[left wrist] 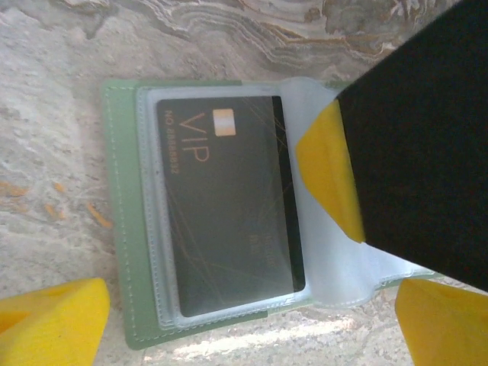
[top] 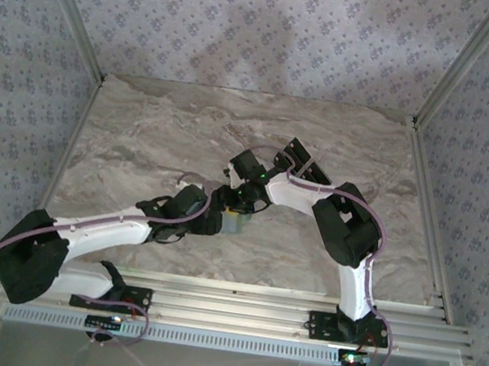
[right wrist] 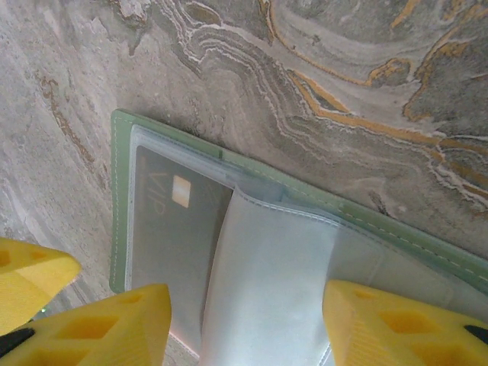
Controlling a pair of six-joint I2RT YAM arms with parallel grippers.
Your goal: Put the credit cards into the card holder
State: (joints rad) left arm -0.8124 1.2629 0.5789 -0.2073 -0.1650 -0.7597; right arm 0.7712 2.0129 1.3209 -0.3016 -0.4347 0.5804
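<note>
The pale green card holder point(left wrist: 126, 229) lies open on the marble table point(top: 140, 150). Its clear sleeves face up. A black credit card point(left wrist: 229, 206) marked VIP sits inside one sleeve, and it also shows greyish through the plastic as the credit card point(right wrist: 171, 221). My left gripper point(left wrist: 244, 339) hovers open above the holder's near edge, one yellow fingertip on each side. My right gripper point(right wrist: 244, 335) has its jaws apart around a loose clear sleeve flap point(right wrist: 274, 282). One of its yellow fingers point(left wrist: 328, 179) rests on that flap. From above, both grippers meet over the card holder point(top: 237, 226).
The marble tabletop point(right wrist: 343, 76) lies bare around the holder. Patterned walls point(top: 267, 22) and metal frame posts close off the back and sides, and a rail runs along the near edge point(top: 238, 296).
</note>
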